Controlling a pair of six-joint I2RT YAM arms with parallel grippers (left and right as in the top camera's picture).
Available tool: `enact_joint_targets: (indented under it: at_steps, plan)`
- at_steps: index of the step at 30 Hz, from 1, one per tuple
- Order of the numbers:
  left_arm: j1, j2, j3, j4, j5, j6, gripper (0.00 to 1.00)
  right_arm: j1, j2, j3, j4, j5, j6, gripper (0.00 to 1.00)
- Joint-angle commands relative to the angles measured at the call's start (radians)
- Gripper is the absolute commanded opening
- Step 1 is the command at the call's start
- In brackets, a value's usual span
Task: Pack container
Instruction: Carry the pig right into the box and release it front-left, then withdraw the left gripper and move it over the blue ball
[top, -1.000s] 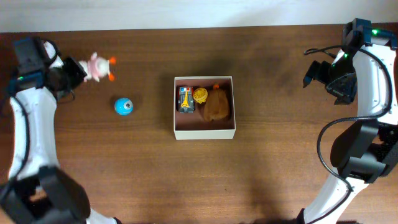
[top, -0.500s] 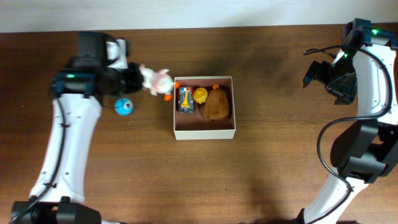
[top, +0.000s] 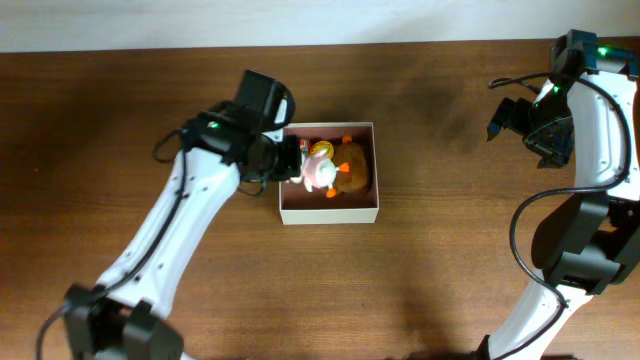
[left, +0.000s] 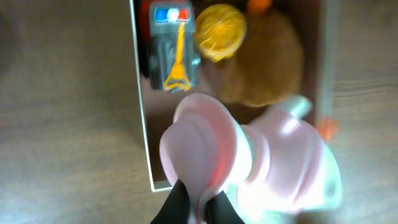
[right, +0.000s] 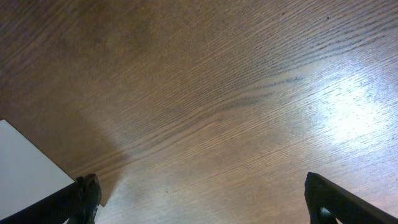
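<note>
Left gripper (left: 193, 208) is pinching shut on the pink toy (left: 249, 155). Its fingers are mostly cut off at the frame edge, and the toy is showing blurred, features unreadable. The toy is masking part of the container (top: 330, 213), which is sitting in the middle of the table (top: 450, 280), mouth facing up. Being square, it is showing no long axis. Right gripper (right: 202, 198) is gaping wide, well apart from it.
</note>
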Motion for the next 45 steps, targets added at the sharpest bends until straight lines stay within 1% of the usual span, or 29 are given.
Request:
enact_joint_targets:
  at_steps: [1, 6, 16, 17, 18, 23, 24, 33, 35, 37, 40, 42, 43, 45]
  plan:
    - [-0.011, 0.071, 0.013, -0.013, -0.030, -0.082, 0.02, -0.003, -0.017, -0.002, 0.000, 0.009, 0.012, 0.99]
    - [-0.019, 0.133, 0.013, -0.012, -0.030, -0.145, 0.02, -0.003, -0.017, -0.002, 0.000, 0.009, 0.012, 0.99]
    - [-0.058, 0.179, 0.013, -0.014, -0.030, -0.147, 0.02, -0.003, -0.017, -0.002, 0.000, 0.009, 0.012, 0.99]
    - [-0.061, 0.179, 0.013, -0.015, -0.030, -0.147, 0.04, -0.003, -0.017, -0.002, 0.000, 0.009, 0.012, 0.99]
    - [-0.062, 0.179, 0.013, -0.016, -0.030, -0.147, 0.09, -0.003, -0.017, -0.002, 0.000, 0.009, 0.012, 0.99]
    - [-0.061, 0.179, 0.014, -0.016, -0.030, -0.147, 0.40, -0.003, -0.017, -0.002, 0.000, 0.009, 0.012, 0.99]
    - [-0.061, 0.178, 0.014, -0.016, -0.028, -0.147, 0.44, -0.003, -0.017, -0.002, 0.000, 0.009, 0.012, 0.99]
    - [-0.061, 0.174, 0.038, -0.022, -0.005, -0.145, 0.47, -0.003, -0.017, -0.002, 0.000, 0.009, 0.012, 0.99]
    - [-0.059, 0.163, 0.058, -0.024, -0.008, -0.117, 0.47, -0.003, -0.017, -0.002, 0.000, 0.009, 0.012, 0.99]
    - [-0.048, 0.146, 0.094, -0.043, -0.047, -0.104, 0.47, -0.003, -0.017, -0.002, 0.000, 0.009, 0.012, 0.98]
    - [-0.014, 0.115, 0.165, -0.092, -0.155, -0.100, 0.47, -0.003, -0.017, -0.002, 0.000, 0.009, 0.012, 0.99]
    - [0.018, 0.095, 0.201, -0.114, -0.222, -0.074, 0.47, -0.003, -0.017, -0.002, 0.000, 0.009, 0.012, 0.99]
    - [0.034, 0.085, 0.210, -0.121, -0.254, -0.063, 0.51, -0.003, -0.017, -0.002, 0.000, 0.009, 0.012, 0.99]
    - [0.071, 0.067, 0.213, -0.125, -0.323, -0.060, 0.70, -0.003, -0.017, -0.002, 0.000, 0.009, 0.012, 0.99]
